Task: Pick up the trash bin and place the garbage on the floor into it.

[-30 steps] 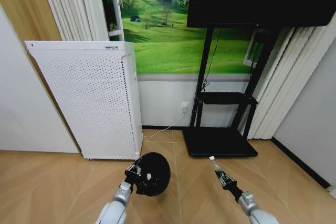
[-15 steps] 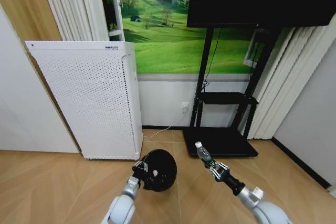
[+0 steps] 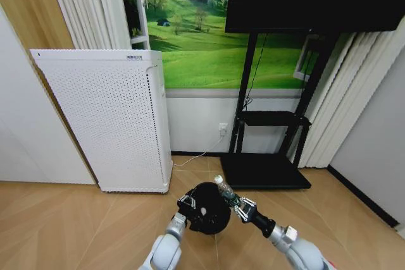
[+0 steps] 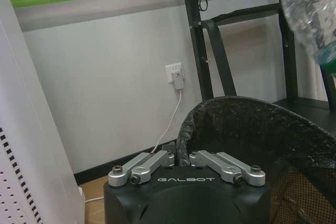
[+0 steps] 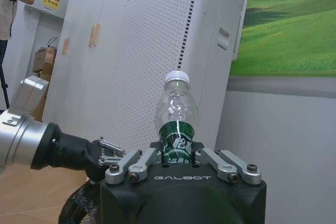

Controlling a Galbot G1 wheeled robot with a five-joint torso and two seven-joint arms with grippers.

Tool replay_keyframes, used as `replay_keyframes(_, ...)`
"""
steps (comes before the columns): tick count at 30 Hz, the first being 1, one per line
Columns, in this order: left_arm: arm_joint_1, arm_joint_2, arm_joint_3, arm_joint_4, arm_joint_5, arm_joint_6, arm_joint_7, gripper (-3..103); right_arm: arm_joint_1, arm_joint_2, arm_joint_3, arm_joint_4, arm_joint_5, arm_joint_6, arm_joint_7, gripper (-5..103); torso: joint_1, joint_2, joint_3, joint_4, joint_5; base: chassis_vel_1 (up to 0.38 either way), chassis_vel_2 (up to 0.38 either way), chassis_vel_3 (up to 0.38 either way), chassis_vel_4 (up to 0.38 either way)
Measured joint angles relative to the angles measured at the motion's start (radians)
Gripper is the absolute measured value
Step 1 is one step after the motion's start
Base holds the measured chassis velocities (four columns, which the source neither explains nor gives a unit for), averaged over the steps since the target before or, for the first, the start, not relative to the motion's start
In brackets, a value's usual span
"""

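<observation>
The trash bin (image 3: 212, 217), a black round mesh basket, hangs tilted above the wooden floor with its mouth facing me. My left gripper (image 3: 188, 203) is shut on its near-left rim; the left wrist view shows the fingers (image 4: 157, 158) clamped over the lined rim of the trash bin (image 4: 252, 116). My right gripper (image 3: 232, 200) is shut on one piece of garbage, a clear bottle (image 3: 223, 188) with a green label, held cap-up at the bin's right rim. The right wrist view shows the bottle (image 5: 177, 114) upright between the jaws, with my left gripper (image 5: 107, 151) beyond it.
A tall white perforated appliance (image 3: 107, 124) stands at the left against the wall. A black screen stand with a flat base (image 3: 262, 172) sits right of centre. A white cord (image 3: 196, 154) runs from a wall socket. Bare wooden floor lies around both arms.
Both arms have moved toward each other. The bin has shifted right and away from me, and the bottle has travelled left to the bin's right rim.
</observation>
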Motion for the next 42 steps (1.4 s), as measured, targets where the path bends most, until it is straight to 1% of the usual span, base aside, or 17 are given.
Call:
replay_keyframes(3, -0.003, -0.009, 0.013, 0.008, 0.005, 0.000, 0.000, 7, 0.022, 0.019, -0.056, -0.029, -0.019, -0.002, 0.005, 23, 0.000, 0.000, 0.000, 0.0000, 0.0000, 0.000, 0.000, 0.000, 0.000)
replay_keyframes(6, -0.003, -0.015, 0.023, 0.013, 0.008, 0.001, 0.000, 7, 0.037, 0.032, -0.077, -0.049, -0.029, 0.000, 0.006, 23, 0.000, 0.000, 0.000, -0.0001, 0.0001, 0.000, 0.000, 0.000, 0.000)
replay_keyframes(19, -0.005, -0.041, 0.048, 0.021, 0.026, 0.006, 0.000, 7, 0.069, 0.040, -0.081, -0.087, -0.032, 0.005, 0.009, 23, 0.000, 0.000, 0.000, -0.0001, 0.0001, 0.000, 0.000, 0.000, 0.000)
replay_keyframes(20, -0.005, -0.041, 0.048, 0.021, 0.026, 0.006, 0.000, 7, 0.067, 0.040, -0.078, -0.087, -0.032, 0.005, 0.013, 21, 0.000, 0.000, 0.000, -0.0001, 0.0000, 0.000, 0.000, 0.000, 0.000)
replay_keyframes(21, -0.004, -0.040, 0.047, 0.021, 0.026, 0.006, 0.000, 7, 0.066, 0.040, -0.076, -0.087, -0.031, 0.003, 0.017, 26, 0.000, 0.000, 0.000, -0.0001, 0.0001, 0.000, 0.000, 0.000, 0.000)
replay_keyframes(22, -0.004, -0.040, 0.047, 0.021, 0.026, 0.006, 0.000, 7, 0.066, 0.040, -0.076, -0.087, -0.031, 0.003, 0.017, 26, 0.000, 0.000, 0.000, -0.0001, 0.0001, 0.000, 0.000, 0.000, 0.000)
replay_keyframes(23, -0.003, -0.038, 0.046, 0.021, 0.026, 0.006, 0.001, 7, 0.066, 0.039, -0.074, -0.087, -0.030, -0.005, 0.020, 31, 0.000, 0.000, 0.000, -0.0001, 0.0001, 0.000, 0.000, 0.000, 0.000)
replay_keyframes(24, -0.003, -0.038, 0.046, 0.021, 0.026, 0.006, 0.001, 7, 0.066, 0.039, -0.074, -0.087, -0.030, -0.005, 0.020, 31, 0.000, 0.000, 0.000, -0.0001, 0.0001, 0.000, 0.000, 0.000, 0.000)
replay_keyframes(27, 0.001, -0.035, 0.043, 0.015, 0.026, 0.006, 0.001, 7, 0.068, 0.041, -0.072, -0.087, -0.029, -0.014, 0.022, 47, 0.000, 0.000, 0.000, 0.0000, 0.0001, 0.000, 0.000, 0.000, 0.000)
replay_keyframes(29, 0.001, -0.035, 0.043, 0.015, 0.026, 0.006, 0.001, 7, 0.068, 0.041, -0.072, -0.087, -0.029, -0.014, 0.022, 47, 0.000, 0.000, 0.000, 0.0000, 0.0001, 0.000, 0.000, 0.000, 0.000)
replay_keyframes(30, 0.002, -0.034, 0.042, 0.014, 0.026, 0.006, 0.002, 7, 0.068, 0.042, -0.072, -0.087, -0.029, -0.016, 0.022, 58, 0.000, 0.000, 0.000, 0.0000, 0.0001, 0.000, 0.000, 0.000, 0.000)
replay_keyframes(32, 0.002, -0.033, 0.041, 0.014, 0.026, 0.006, 0.002, 7, 0.068, 0.042, -0.072, -0.087, -0.029, -0.016, 0.022, 58, 0.000, 0.000, 0.000, 0.0000, 0.0001, 0.000, 0.000, 0.000, 0.000)
replay_keyframes(36, 0.002, -0.033, 0.040, 0.011, 0.026, 0.005, 0.002, 7, 0.067, 0.042, -0.067, -0.088, -0.031, -0.018, 0.022, 80, 0.000, 0.000, 0.000, -0.0001, 0.0001, 0.000, 0.000, 0.000, 0.000)
replay_keyframes(38, 0.002, -0.033, 0.040, 0.011, 0.026, 0.005, 0.002, 7, 0.067, 0.041, -0.065, -0.088, -0.032, -0.018, 0.022, 80, 0.000, 0.000, 0.000, -0.0001, 0.0000, 0.000, 0.000, 0.000, 0.000)
replay_keyframes(40, 0.001, -0.035, 0.040, 0.011, 0.026, 0.005, 0.002, 7, 0.066, 0.041, -0.062, -0.088, -0.033, -0.018, 0.022, 90, 0.000, 0.000, 0.000, 0.0000, 0.0000, 0.000, 0.000, 0.000, 0.000)
replay_keyframes(41, 0.001, -0.035, 0.040, 0.011, 0.026, 0.005, 0.002, 7, 0.066, 0.041, -0.062, -0.088, -0.033, -0.018, 0.022, 90, 0.000, 0.000, 0.000, 0.0000, 0.0000, 0.000, 0.000, 0.000, 0.000)
replay_keyframes(42, 0.001, -0.035, 0.040, 0.011, 0.026, 0.004, 0.002, 7, 0.064, 0.040, -0.059, -0.088, -0.033, -0.018, 0.022, 99, 0.000, 0.000, 0.000, -0.0001, 0.0000, 0.000, 0.000, 0.000, 0.000)
